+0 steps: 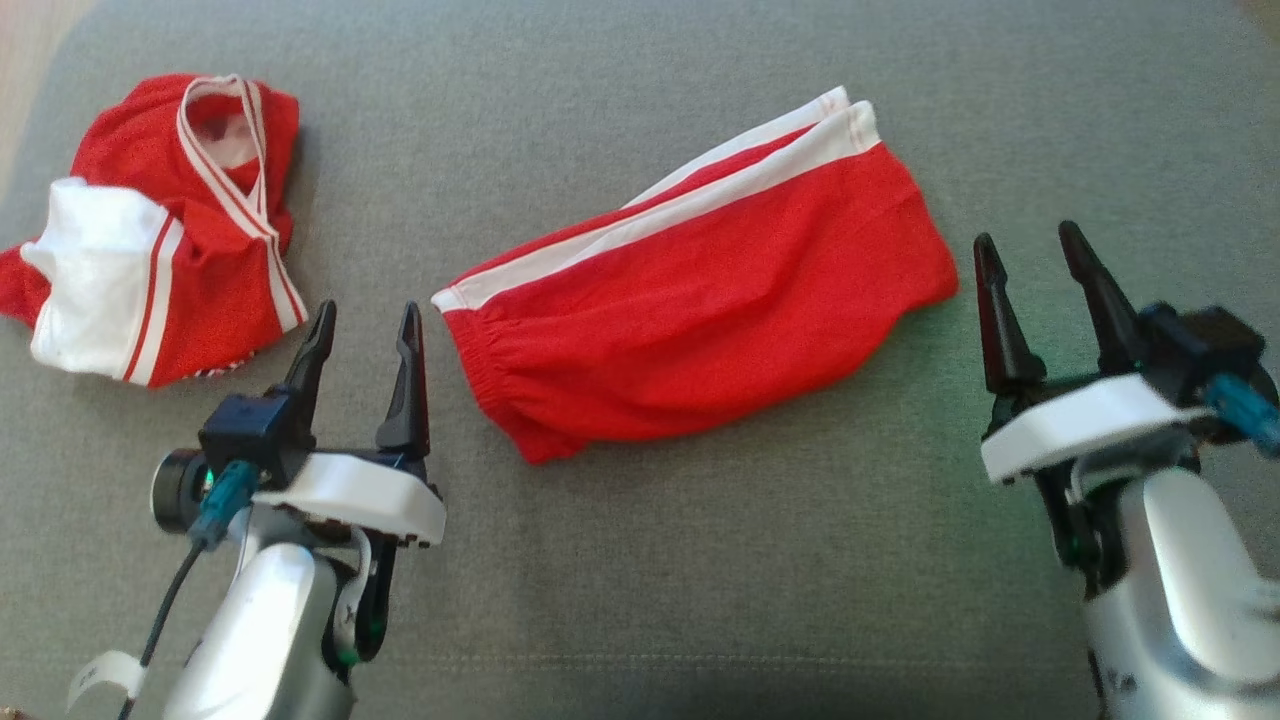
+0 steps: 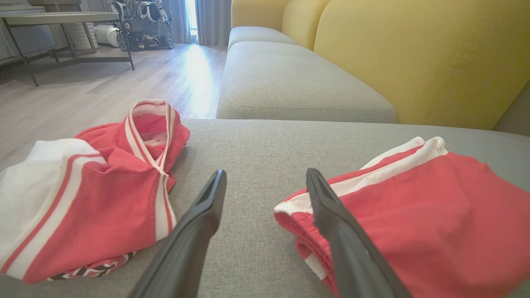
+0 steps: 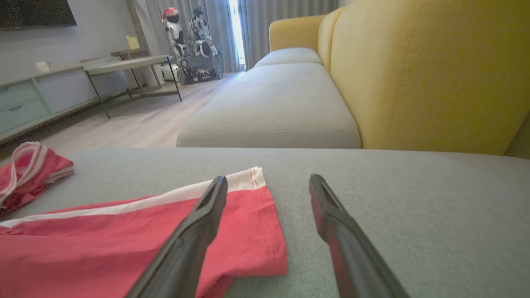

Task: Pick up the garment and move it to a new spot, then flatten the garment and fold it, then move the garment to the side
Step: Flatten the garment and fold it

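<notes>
Left gripper (image 1: 367, 307) and right gripper (image 1: 1028, 235) both stand with their fingers spread wide, and we hold nothing in either.

Beneath both claws runs the grey seat cushion (image 1: 700, 580), the largest thing near us. Ahead and to the right of the fingers rises the yellow backrest (image 2: 414, 54), with a second grey cushion (image 2: 290, 82) lying at its foot beyond the fingertips. Ahead and to the left, the pale wooden floor (image 2: 124, 82) stretches to a metal-legged table (image 2: 62, 18), a low cabinet with drawers (image 3: 25, 103) and another wheeled robot (image 3: 194, 45) by the curtains.

Our two pale forearms come up from the lower edge of the head view, well apart. The left claw points straight ahead, while the right one leans slightly inward.

Between the claws lie the red shorts (image 1: 700, 300), folded over and spread slantwise, with white side stripes along the far edge. Their gathered waistband sits just beside the left gripper's inner finger, and their hem end lies near the right gripper's inner finger. In the head view we see a gap of bare cushion on each side.

On the outer side of the left gripper, near it, sits a crumpled red and white jersey (image 1: 170, 250), its striped collar loop turned upward.

Bare cushion and part of the shorts show between the fingers of either claw in the wrist views.

A dark cable with a teal plug (image 1: 222, 500) hangs from the left wrist.
</notes>
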`<state>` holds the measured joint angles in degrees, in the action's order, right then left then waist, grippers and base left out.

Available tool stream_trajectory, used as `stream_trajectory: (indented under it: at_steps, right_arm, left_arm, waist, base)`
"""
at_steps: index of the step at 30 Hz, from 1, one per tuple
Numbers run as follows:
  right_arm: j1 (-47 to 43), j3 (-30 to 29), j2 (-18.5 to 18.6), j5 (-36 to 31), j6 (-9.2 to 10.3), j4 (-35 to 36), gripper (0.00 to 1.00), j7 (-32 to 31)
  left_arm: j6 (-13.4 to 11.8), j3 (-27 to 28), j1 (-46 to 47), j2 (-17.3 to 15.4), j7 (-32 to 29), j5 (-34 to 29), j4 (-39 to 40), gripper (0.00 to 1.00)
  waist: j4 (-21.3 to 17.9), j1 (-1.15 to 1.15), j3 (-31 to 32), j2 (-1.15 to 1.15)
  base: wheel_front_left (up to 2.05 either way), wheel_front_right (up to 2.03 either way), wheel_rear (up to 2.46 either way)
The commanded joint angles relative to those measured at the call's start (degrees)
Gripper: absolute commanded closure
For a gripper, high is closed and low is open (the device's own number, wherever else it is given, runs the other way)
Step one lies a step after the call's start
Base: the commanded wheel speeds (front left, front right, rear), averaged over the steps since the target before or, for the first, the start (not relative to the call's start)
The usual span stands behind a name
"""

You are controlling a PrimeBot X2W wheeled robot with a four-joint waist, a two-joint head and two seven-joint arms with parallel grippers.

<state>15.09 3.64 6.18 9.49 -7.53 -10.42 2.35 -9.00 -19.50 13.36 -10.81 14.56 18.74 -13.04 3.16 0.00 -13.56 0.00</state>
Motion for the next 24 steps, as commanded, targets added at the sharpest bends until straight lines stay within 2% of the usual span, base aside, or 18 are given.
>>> stream_trajectory:
  at_steps: [1, 8, 13, 19, 20, 21, 22, 24]
  right_arm:
    - [3.76, 1.63, 0.71, -0.44, 0.04, 0.89, 0.0, -0.16]
    - [11.74, 3.71, 3.08, -0.34, 0.04, -12.25, 0.0, -1.35]
    - [15.87, 4.21, 3.19, 0.11, 0.04, -22.31, 0.0, -4.51]
    - [18.72, 5.03, 2.11, 1.93, 0.04, -30.33, 0.0, -8.15]
    - [19.04, 5.18, 1.95, 2.52, 0.04, -31.21, 0.22, -8.54]
    - [19.28, 5.28, 1.82, 3.02, 0.04, -32.03, 0.71, -8.93]
    - [19.46, 5.48, 1.58, 3.65, 0.04, -32.68, 1.0, -9.3]
    - [19.66, 5.82, 1.22, 4.78, 0.04, -33.32, 1.0, -9.21]
  left_arm:
    - [0.21, 2.45, 3.03, -0.82, 0.43, -0.54, 1.96, 0.0]
    - [0.91, 2.89, 5.22, 1.07, 0.43, -0.84, 2.33, 0.0]
    - [1.94, 3.24, 5.97, 2.36, 0.43, -1.62, 2.01, 0.0]
    - [2.9, 3.91, 6.29, 3.49, 0.43, -2.69, 1.37, 0.0]
    - [3.05, 4.06, 6.3, 3.63, 0.43, -2.85, 1.31, 0.0]
    - [3.2, 4.21, 6.3, 3.75, 0.43, -2.99, 1.27, 0.0]
    - [3.33, 4.39, 6.31, 3.84, 0.43, -3.14, 1.26, 0.0]
    - [3.57, 4.79, 6.28, 3.95, 0.43, -3.45, 1.26, 0.0]
  waist:
    - [0.65, 0.0, -1.02, 0.0]
    - [3.26, 0.0, -4.55, 0.0]
    - [4.72, 0.0, -5.7, 0.0]
    - [5.48, 0.0, -5.92, 0.0]
    - [5.54, 0.0, -5.89, 0.0]
    - [5.56, 0.0, -5.87, 0.0]
    - [5.52, 0.0, -5.86, 0.0]
    - [5.3, 0.0, -5.79, 0.0]
  base:
    - [0.0, 0.0, 0.0]
    - [0.0, 0.0, 0.0]
    - [0.0, 0.0, 0.0]
    - [0.0, 0.0, 0.0]
    - [0.0, 0.0, 0.0]
    - [0.0, 0.0, 0.0]
    - [0.0, 0.0, 0.0]
    - [0.0, 0.0, 0.0]
